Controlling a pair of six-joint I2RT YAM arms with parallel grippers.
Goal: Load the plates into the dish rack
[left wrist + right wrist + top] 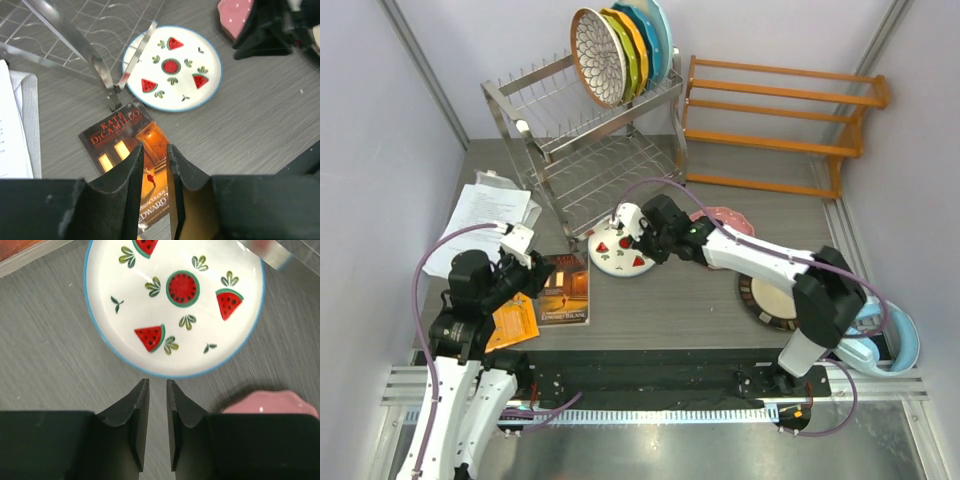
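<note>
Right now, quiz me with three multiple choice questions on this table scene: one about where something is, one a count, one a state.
1. Where is the pink polka-dotted plate? A in the rack; B on the table beneath the right arm; C on the floor.
2. How many plates stand in the steel dish rack? A two; B three; C five.
3. The watermelon plate is: A lying flat on the table; B upright in a slot; C held by a gripper.
Answers: 1 B, it peeks out under the arm. 2 C, petal-patterned plate, yellow-green plate, orange plate, blue plate, light blue plate on its top tier. 3 A, it rests face up by the rack's foot.
</note>
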